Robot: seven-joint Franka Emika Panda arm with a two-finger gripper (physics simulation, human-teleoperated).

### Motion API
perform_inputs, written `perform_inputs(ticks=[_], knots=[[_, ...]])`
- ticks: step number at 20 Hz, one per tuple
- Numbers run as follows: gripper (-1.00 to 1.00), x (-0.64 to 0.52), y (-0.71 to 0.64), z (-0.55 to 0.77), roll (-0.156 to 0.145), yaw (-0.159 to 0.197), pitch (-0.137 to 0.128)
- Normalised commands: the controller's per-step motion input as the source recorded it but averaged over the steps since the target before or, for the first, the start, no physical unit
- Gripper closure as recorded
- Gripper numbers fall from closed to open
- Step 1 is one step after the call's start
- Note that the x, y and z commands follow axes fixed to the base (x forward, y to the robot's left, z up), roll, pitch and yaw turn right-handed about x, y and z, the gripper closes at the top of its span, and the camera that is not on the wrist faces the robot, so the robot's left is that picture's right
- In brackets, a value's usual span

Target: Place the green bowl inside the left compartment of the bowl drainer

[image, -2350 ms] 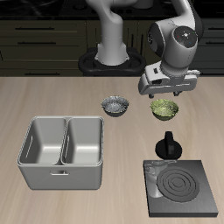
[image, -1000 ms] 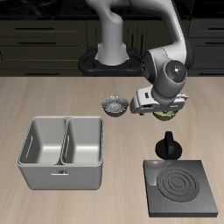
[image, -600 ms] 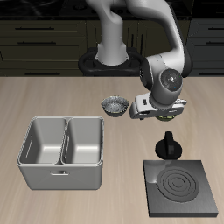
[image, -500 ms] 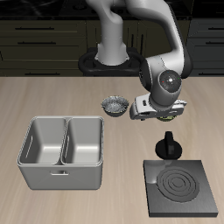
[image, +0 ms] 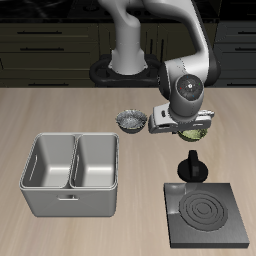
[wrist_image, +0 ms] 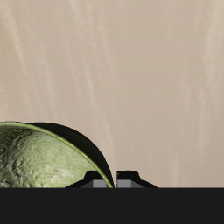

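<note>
The green bowl point(image: 191, 131) sits toward the back of the table, mostly covered by my hand, with only a sliver of olive green showing below it. In the wrist view its mottled inside point(wrist_image: 39, 162) and thin rim run up to my gripper point(wrist_image: 111, 179), whose two fingertips stand close together on either side of the rim. In the exterior view my gripper point(image: 183, 129) is low over the bowl, shut on its rim. The bowl drainer point(image: 70, 200), a light-grey bin with two deep compartments, stands nearer the table's front edge, away from the gripper.
A grey-silver bowl point(image: 130, 121) sits just beside my hand. A black knobbed object point(image: 191, 166) stands in front of the green bowl, and in front of it toward the front edge lies a flat black stove plate point(image: 208, 215).
The arm came down from above onto the green bowl. Over the last half second the hand has risen slightly and turned a little.
</note>
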Motion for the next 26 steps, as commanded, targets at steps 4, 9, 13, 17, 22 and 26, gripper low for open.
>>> perform_inputs(ticks=[4, 9, 13, 17, 22, 26], knots=[[1.00, 0.01, 0.00, 0.13, 0.024, -0.019, -0.025], [1.00, 0.02, -0.01, 0.11, -0.004, -0.007, -0.023], [1.00, -0.02, -0.15, 0.40, -0.022, 0.016, -0.077], [1.00, -0.06, -0.18, 0.54, -0.019, 0.006, -0.095], [1.00, -0.07, -0.23, 0.54, -0.023, -0.003, -0.097], [1.00, -0.10, -0.36, 0.58, -0.055, 0.042, -0.121]])
